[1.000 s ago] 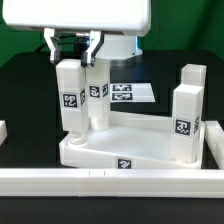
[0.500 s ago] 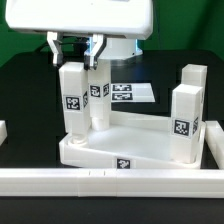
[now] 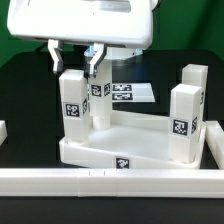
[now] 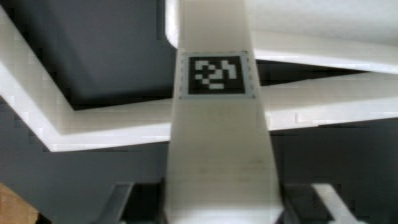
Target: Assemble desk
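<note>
The gripper (image 3: 72, 65) is held directly above the front-left leg (image 3: 71, 105), fingers closed, gripping it. The leg is seated upright in the tabletop (image 3: 140, 150) corner socket, long axis vertical, running straight down between the fingers (image 4: 125, 200).

Colours and patterns of the desk parts and their surroundings.
White tabletop (image 3: 110, 150) and white legs (image 3: 72, 103), each bearing black-and-white square tags (image 4: 219, 75); white marker board (image 3: 130, 93) with similar tags; black table surface (image 3: 25, 95); green backdrop (image 3: 190, 30); white rail (image 3: 110, 180).
</note>
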Robot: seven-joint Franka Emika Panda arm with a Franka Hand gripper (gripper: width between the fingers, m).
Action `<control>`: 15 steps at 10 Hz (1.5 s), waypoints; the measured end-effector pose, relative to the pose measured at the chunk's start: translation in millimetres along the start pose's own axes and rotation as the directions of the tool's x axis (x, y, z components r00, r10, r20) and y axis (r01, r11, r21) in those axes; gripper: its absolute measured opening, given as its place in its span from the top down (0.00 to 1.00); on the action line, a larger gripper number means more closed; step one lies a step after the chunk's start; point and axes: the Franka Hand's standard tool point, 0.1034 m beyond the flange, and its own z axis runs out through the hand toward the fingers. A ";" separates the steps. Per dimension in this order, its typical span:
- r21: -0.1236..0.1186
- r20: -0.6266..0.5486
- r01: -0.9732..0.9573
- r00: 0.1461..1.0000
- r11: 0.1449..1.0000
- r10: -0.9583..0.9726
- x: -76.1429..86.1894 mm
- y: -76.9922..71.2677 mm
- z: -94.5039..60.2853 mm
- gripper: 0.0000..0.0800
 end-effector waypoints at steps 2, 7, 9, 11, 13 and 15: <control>-0.003 -0.024 0.006 1.000 1.000 -0.006 0.5 -0.3 -0.1 0.64; -0.006 -0.023 0.012 1.000 1.000 -0.012 1.7 3.0 -0.4 0.22; 0.000 -0.015 0.011 1.000 1.000 -0.011 4.6 4.1 -4.8 0.20; 0.017 0.012 0.000 1.000 1.000 0.000 15.8 4.1 -15.0 0.19; 0.020 0.023 -0.002 1.000 1.000 0.001 17.8 4.0 -15.5 0.19; 0.020 0.040 -0.002 0.999 1.000 0.001 16.0 3.8 -13.6 0.19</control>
